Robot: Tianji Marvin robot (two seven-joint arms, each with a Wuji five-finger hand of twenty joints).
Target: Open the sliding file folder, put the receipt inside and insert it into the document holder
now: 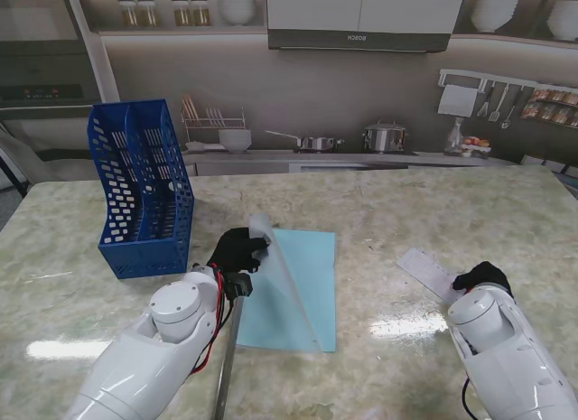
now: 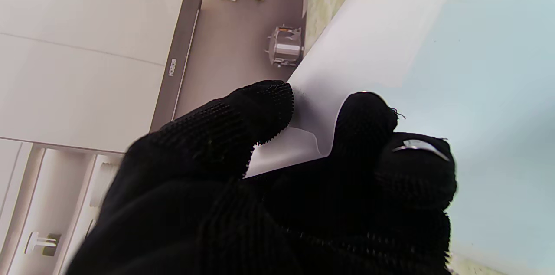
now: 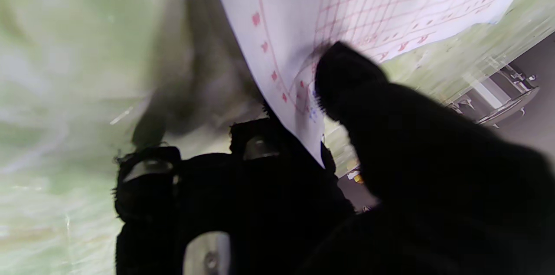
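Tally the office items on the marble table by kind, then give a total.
Blue document holder: 1
Light blue file folder, cover lifted by the left robot hand: 1
Receipt, pinched by the right robot hand: 1
Total: 3

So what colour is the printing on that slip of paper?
Red grid lines and characters on the white receipt, clearest in the right wrist view.

- My right hand (image 3: 329, 188), in a black glove, pinches the receipt (image 3: 390, 10) by one corner.
- My thumb (image 3: 347, 75) presses its printed face, over the red grid and red characters.
- My other fingers (image 3: 260, 149) sit behind the sheet.
- The green marbled tabletop (image 3: 65, 71) is blurred beyond.
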